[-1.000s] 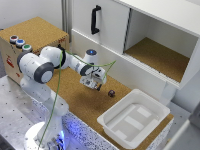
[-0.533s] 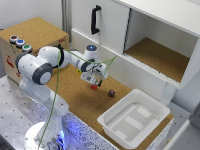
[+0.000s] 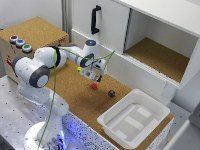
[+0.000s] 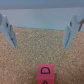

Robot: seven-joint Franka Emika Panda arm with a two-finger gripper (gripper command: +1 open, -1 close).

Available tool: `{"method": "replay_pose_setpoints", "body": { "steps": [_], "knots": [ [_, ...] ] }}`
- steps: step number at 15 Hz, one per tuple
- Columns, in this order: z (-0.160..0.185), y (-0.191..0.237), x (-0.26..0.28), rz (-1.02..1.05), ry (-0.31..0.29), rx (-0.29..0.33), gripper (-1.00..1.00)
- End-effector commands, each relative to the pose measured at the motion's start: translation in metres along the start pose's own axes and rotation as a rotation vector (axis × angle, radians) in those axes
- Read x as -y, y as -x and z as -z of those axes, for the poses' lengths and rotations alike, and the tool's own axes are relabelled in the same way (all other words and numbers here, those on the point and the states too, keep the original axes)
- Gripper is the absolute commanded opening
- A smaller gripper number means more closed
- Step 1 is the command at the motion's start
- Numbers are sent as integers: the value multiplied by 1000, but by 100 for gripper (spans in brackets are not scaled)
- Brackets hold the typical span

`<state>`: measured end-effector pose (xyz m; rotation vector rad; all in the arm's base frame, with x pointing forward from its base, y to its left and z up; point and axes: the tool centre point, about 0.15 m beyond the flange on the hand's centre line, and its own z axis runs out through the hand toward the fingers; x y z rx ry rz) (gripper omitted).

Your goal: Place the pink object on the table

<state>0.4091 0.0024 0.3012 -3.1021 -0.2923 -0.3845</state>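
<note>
1. Exterior view: the pink object (image 3: 94, 86), a small blocky cube, rests on the cork-brown table (image 3: 75, 100), near and just below the gripper (image 3: 93, 76); a small dark ball (image 3: 111, 93) lies on the cork toward the exterior view's right, apart from the cube.
2. Wrist view: the gripper (image 4: 41, 31) has its two fingers (image 4: 8, 31) spread wide with only bare cork between them; nothing is held. The pink object (image 4: 45, 74) sits clear of both fingertips, touching neither.
3. Task status, as judged: the cube stands on the table surface, free of the hand, so the placement appears complete.
4. Handling, as judged: the cube looks rigid and very light, with flat faces and a dark printed mark on its upper face. Flat opposing side faces offer the natural hold; a centred pinch would keep it from twisting. Being so small and light, it could tip or skid if a finger brushes it.
5. Surroundings: a white tray (image 3: 134, 119) stands at the table's end, a white cabinet (image 3: 145, 35) behind, and a box with coloured buttons (image 3: 30, 40) at the exterior view's left.
</note>
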Motion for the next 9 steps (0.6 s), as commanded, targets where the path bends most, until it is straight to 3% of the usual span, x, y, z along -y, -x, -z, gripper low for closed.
{"method": "replay_pose_setpoints", "body": {
  "steps": [1, 8, 9],
  "knots": [
    [6, -3, 0, 16, -53, 27, 100],
    [6, -3, 0, 16, -53, 27, 100],
    [-1, -1, 0, 11, 2, 3, 100]
  ]
}}
